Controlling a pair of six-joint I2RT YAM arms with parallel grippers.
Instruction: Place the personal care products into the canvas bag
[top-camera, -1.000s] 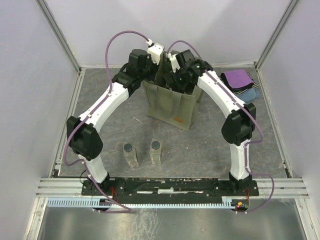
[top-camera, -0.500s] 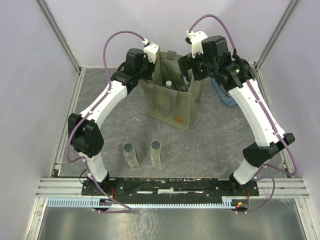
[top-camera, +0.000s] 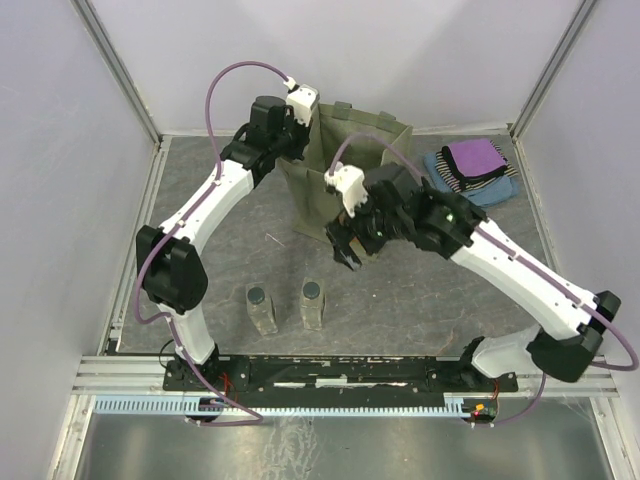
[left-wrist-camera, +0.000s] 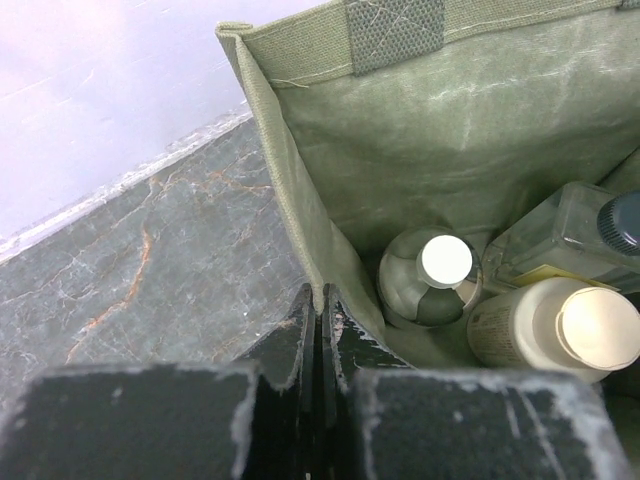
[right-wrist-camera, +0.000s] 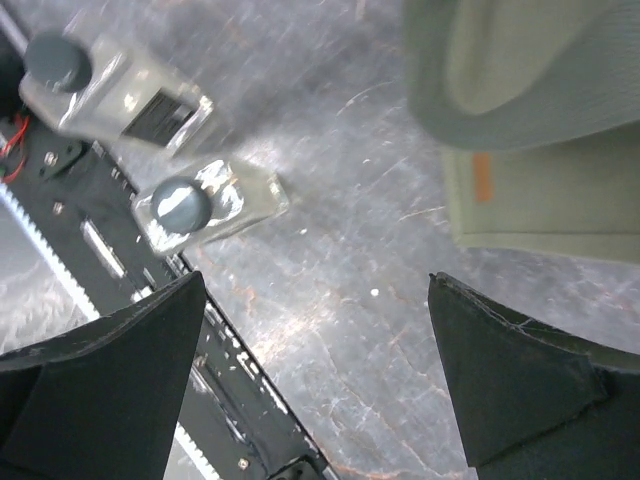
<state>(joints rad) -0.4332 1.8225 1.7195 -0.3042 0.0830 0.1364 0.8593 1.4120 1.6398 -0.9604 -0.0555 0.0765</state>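
Note:
The olive canvas bag (top-camera: 308, 200) stands open at the table's back. My left gripper (top-camera: 296, 148) is shut on its left rim; the left wrist view shows the fabric edge pinched between the fingertips (left-wrist-camera: 321, 296). Inside the bag (left-wrist-camera: 440, 130) stand a round silvery bottle with a white top (left-wrist-camera: 430, 276), a cream-white jar (left-wrist-camera: 560, 326) and a clear bottle with a dark cap (left-wrist-camera: 578, 232). Two clear rectangular bottles (top-camera: 262, 308) (top-camera: 313, 302) stand near the front. My right gripper (top-camera: 348, 252) hangs open and empty before the bag, above and beyond those bottles (right-wrist-camera: 120, 90) (right-wrist-camera: 205, 205).
A folded purple and blue cloth (top-camera: 472, 168) lies at the back right. The right wrist view shows the bag's lower front (right-wrist-camera: 540, 200) with its orange tag (right-wrist-camera: 483, 178) and the black base rail (right-wrist-camera: 150, 300) near the bottles. Frame walls enclose the table.
My right arm has come out of the bag, risen at the back right, then swung forward and down in front of the bag. The left gripper kept its hold.

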